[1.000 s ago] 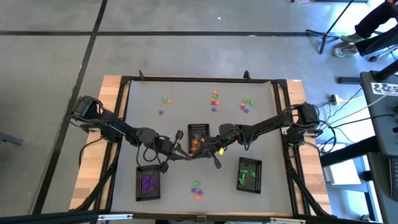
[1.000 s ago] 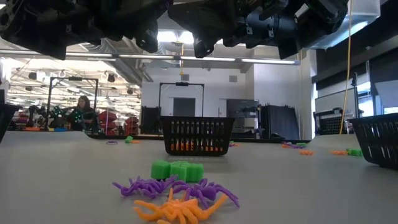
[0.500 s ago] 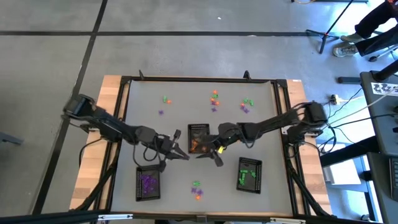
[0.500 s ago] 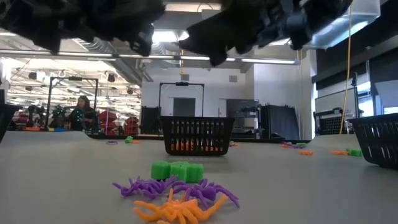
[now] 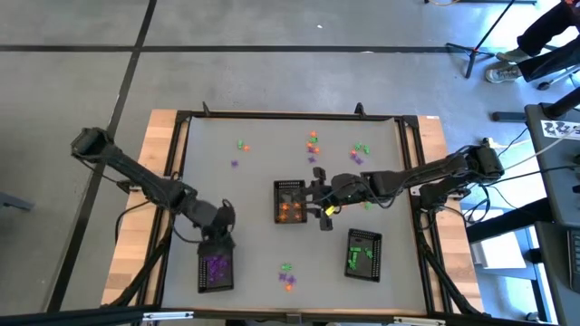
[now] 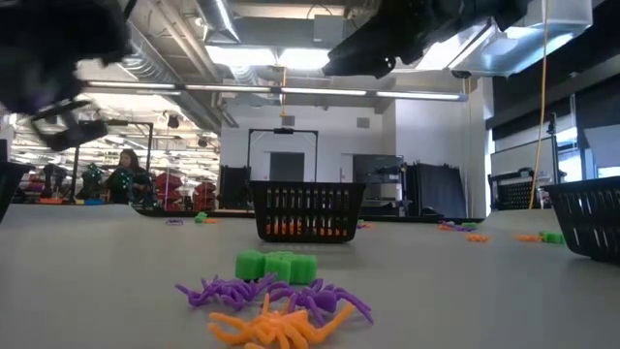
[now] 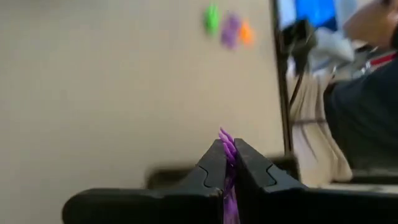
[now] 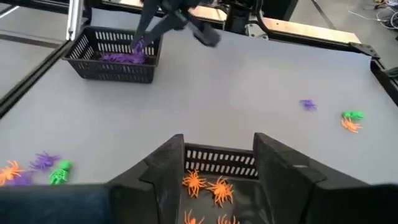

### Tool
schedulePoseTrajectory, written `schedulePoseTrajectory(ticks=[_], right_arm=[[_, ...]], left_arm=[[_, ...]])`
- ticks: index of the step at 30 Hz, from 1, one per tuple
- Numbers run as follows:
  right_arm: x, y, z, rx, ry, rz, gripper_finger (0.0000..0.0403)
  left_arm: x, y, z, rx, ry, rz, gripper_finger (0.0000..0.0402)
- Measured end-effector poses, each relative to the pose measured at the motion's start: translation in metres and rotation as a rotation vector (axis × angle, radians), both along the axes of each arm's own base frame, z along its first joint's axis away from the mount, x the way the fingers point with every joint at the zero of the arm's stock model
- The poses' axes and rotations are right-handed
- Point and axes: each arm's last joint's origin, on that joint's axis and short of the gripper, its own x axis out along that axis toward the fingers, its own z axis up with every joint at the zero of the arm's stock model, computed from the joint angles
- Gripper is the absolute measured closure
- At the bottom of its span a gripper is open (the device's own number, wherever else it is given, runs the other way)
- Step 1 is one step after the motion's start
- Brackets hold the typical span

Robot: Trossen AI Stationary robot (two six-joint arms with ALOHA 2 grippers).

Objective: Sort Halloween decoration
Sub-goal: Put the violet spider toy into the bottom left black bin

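The Halloween decoration is tiny orange, purple and green trinkets. Loose ones lie near the far edge (image 5: 313, 145) and near the front edge (image 5: 286, 274). My left gripper (image 5: 219, 237) is shut on a purple trinket (image 7: 226, 148) above the far end of the black tray holding purple pieces (image 5: 216, 268). My right gripper (image 5: 314, 201) stands open and holds nothing, at the right side of the middle tray (image 5: 290, 201), over its orange spiders (image 8: 211, 186). My left gripper pinches the purple trinket between its two fingertips, and the trinket's pointed end (image 7: 224, 137) sticks out past them. The fingers slant down toward the purple tray (image 8: 115, 57). The trinket is lifted clear of table and tray.
A third black tray with green pieces (image 5: 363, 254) stands at the near right. More loose trinkets lie at the far left (image 5: 240, 145) and far right (image 5: 360, 152). A raised black frame (image 5: 290, 116) borders the table.
My left gripper has swung from beside the middle tray toward the table's left and near edge, to above the purple tray, rolling its wrist and keeping the purple trinket. My right gripper has opened, risen and drawn back toward the table's right, tipping up.
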Motion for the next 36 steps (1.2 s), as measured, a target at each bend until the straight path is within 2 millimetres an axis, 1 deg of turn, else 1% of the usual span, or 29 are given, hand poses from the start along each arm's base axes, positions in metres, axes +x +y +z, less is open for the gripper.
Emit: schedulePoseTrajectory(ticks=[2,4,7,10,13,15,18,20,23,25,29,31,36], right_arm=[[0.001,0.000,-0.003,-0.009,0.010,-0.014,0.0221],[0.001,-0.001,-0.005,-0.022,0.027,-0.031,0.0226],[0.002,-0.001,-0.006,-0.022,0.022,-0.033,0.0230],[0.002,-0.001,-0.008,-0.024,0.032,-0.033,0.0230],[0.002,-0.001,-0.007,-0.029,0.026,-0.046,0.0230],[0.002,-0.002,-0.007,-0.037,0.028,-0.061,0.0230],[0.003,-0.002,-0.007,-0.047,0.025,-0.077,0.0230],[0.002,-0.003,-0.007,-0.060,0.025,-0.088,0.0230],[0.003,-0.003,-0.007,-0.067,0.019,-0.096,0.0230],[0.003,-0.003,-0.007,-0.068,0.019,-0.096,0.0230],[0.003,-0.003,-0.007,-0.069,0.020,-0.096,0.0230],[0.002,-0.003,-0.007,-0.070,0.024,-0.096,0.0230],[0.001,-0.003,-0.010,-0.059,0.054,-0.086,0.0230]], left_arm=[[-0.006,-0.008,-0.006,-0.019,0.083,-0.027,0.0400],[-0.009,-0.017,-0.008,-0.053,0.113,-0.047,0.0400],[-0.016,-0.025,-0.009,-0.057,0.135,-0.062,0.0400],[-0.021,-0.028,-0.011,-0.021,0.152,-0.046,0.0400],[-0.027,-0.025,-0.016,0.042,0.266,0.025,0.0401],[-0.025,-0.029,-0.006,0.121,0.340,0.063,0.0401],[-0.015,-0.045,0.021,0.264,0.381,0.014,0.0401],[-0.010,-0.053,0.032,0.362,0.425,-0.003,0.0401],[0.001,-0.064,0.039,0.400,0.403,-0.002,0.0401],[0.006,-0.069,0.033,0.402,0.399,-0.012,0.0397],[0.010,-0.075,0.023,0.406,0.424,-0.029,0.0368],[0.010,-0.077,0.019,0.414,0.437,-0.031,0.0345],[0.012,-0.074,0.019,0.427,0.432,-0.017,0.0280]])
